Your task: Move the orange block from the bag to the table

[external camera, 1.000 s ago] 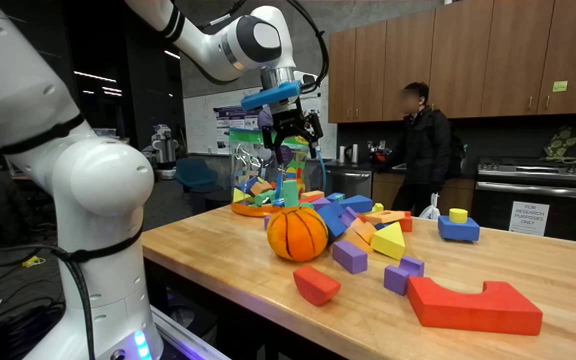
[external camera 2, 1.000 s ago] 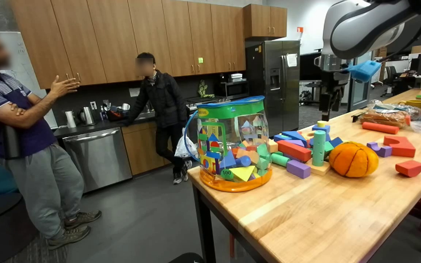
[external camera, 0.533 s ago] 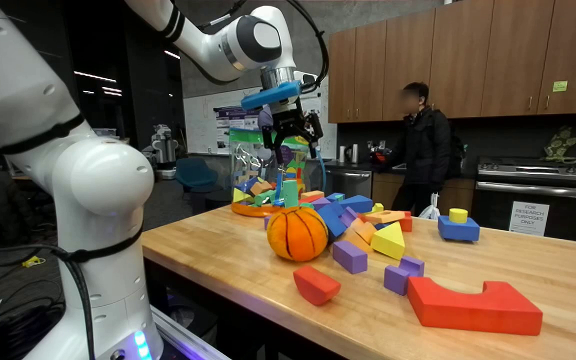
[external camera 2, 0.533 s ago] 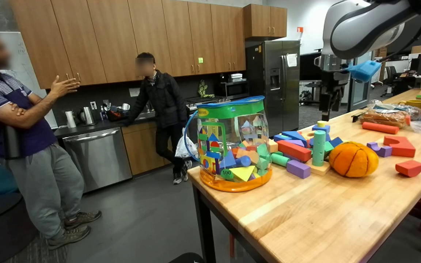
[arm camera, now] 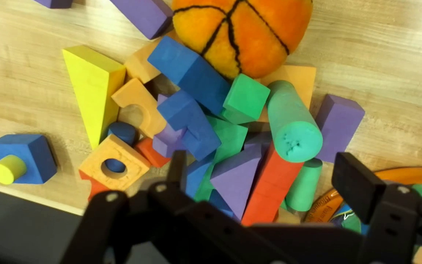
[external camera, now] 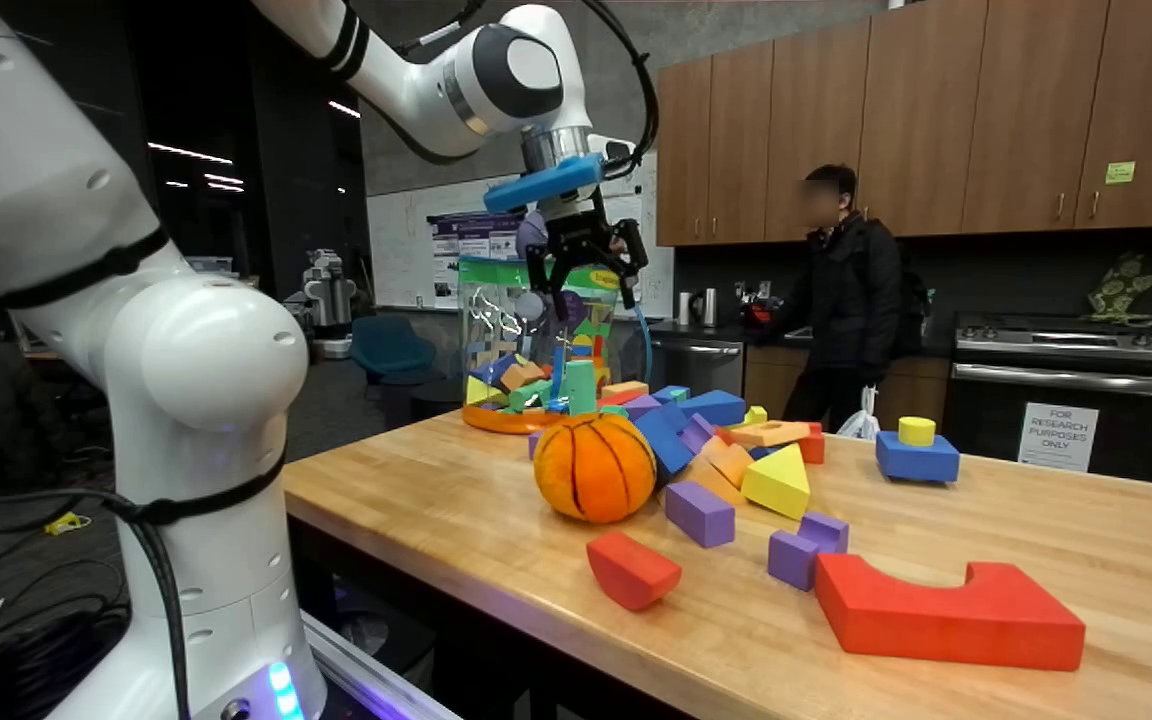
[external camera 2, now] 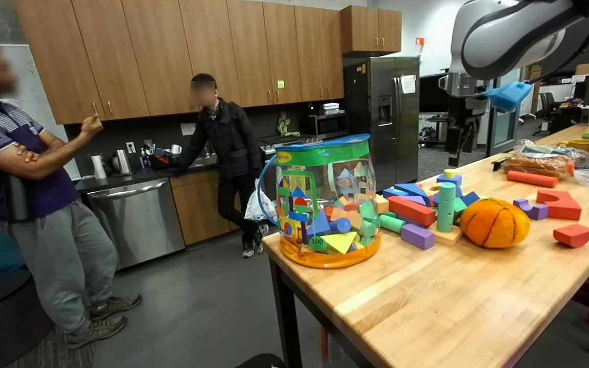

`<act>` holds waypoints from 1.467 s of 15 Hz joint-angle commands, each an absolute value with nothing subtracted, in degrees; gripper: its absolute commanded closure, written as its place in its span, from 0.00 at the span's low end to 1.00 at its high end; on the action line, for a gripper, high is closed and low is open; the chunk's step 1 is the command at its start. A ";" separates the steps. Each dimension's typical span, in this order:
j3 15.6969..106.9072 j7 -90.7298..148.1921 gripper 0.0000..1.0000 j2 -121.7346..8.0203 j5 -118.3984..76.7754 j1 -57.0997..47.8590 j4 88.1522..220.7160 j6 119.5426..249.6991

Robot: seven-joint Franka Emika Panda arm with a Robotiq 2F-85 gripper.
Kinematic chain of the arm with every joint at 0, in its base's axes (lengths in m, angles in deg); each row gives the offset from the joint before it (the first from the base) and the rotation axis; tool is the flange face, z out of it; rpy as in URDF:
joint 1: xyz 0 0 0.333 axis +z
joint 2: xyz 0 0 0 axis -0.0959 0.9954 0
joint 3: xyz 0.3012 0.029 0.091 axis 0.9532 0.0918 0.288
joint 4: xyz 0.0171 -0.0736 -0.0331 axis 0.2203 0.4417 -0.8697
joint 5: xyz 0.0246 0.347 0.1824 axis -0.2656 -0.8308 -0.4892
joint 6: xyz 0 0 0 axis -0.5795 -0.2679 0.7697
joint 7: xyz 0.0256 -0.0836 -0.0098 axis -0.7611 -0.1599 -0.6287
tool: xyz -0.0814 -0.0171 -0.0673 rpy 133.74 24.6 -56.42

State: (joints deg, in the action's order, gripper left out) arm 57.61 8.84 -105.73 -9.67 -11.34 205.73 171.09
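Observation:
The see-through bag (external camera 2: 327, 157) stands at the table's end in both exterior views, with mixed foam blocks inside. A pale orange block (external camera 2: 354, 220) shows through its wall among the others; it also shows in an exterior view (external camera: 522, 375). The bag's orange base (arm camera: 408, 175) shows at the lower right of the wrist view, partly behind a finger. The light-wood table (external camera 2: 427, 306) carries the bag and a loose pile of blocks. My gripper (external camera: 593, 310) is open and empty, high above the pile beside the bag. It also shows in the wrist view (arm camera: 262, 168).
An orange ball (external camera: 596, 468) sits against the pile. A green cylinder (external camera 2: 446, 207) stands upright near it. A red arch (external camera: 946, 615), a red half-round block (external camera: 633, 570) and purple blocks lie nearby. Wrapped food (external camera 2: 540, 163) is at the far end. Two people stand beyond the table.
My gripper has risen slightly in the last half second, still open. The blocks, the ball and the bag have not moved. One person's raised hand has changed pose.

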 commanded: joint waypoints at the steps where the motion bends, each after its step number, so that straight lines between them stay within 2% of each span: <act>1: 58.53 8.71 0.00 -104.03 -8.04 -11.38 200.55 169.08; 13: 66.74 8.46 0.00 -97.66 -0.87 -7.16 176.27 161.98; 22: 73.82 15.17 0.00 -88.96 5.49 -4.04 171.00 168.93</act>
